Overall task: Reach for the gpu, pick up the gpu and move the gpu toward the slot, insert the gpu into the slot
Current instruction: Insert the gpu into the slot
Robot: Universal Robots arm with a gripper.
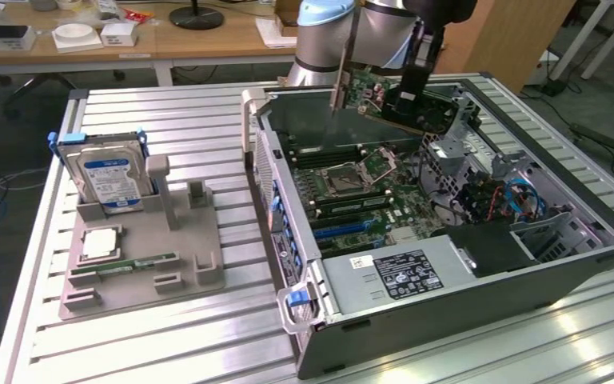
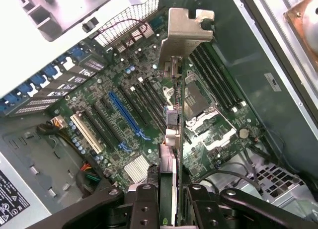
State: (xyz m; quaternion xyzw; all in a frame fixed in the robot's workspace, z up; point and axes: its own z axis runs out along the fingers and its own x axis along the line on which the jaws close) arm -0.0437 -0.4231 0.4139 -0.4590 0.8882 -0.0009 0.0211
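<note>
My gripper (image 1: 412, 94) is shut on the gpu (image 1: 384, 94), a green card with a black cooler, and holds it in the air over the far end of the open computer case (image 1: 285, 200). In the wrist view the gpu (image 2: 171, 139) appears edge-on between the black fingers (image 2: 144, 206), with its silver end bracket (image 2: 186, 33) pointing away from the wrist. The motherboard lies below it. The long blue slot (image 2: 126, 114) is off to one side of the card's edge, and the card is well above the board. That blue slot (image 1: 344, 229) also appears mid-board in the exterior view.
A grey fixture (image 1: 137, 264) on the exterior view's left carries a silver hard drive with a blue label (image 1: 109, 178), a memory stick (image 1: 125, 264) and a square chip (image 1: 99, 242). A power supply (image 1: 414, 274) fills the case's near end. Cables and a drive cage (image 1: 510, 196) line the case's right side.
</note>
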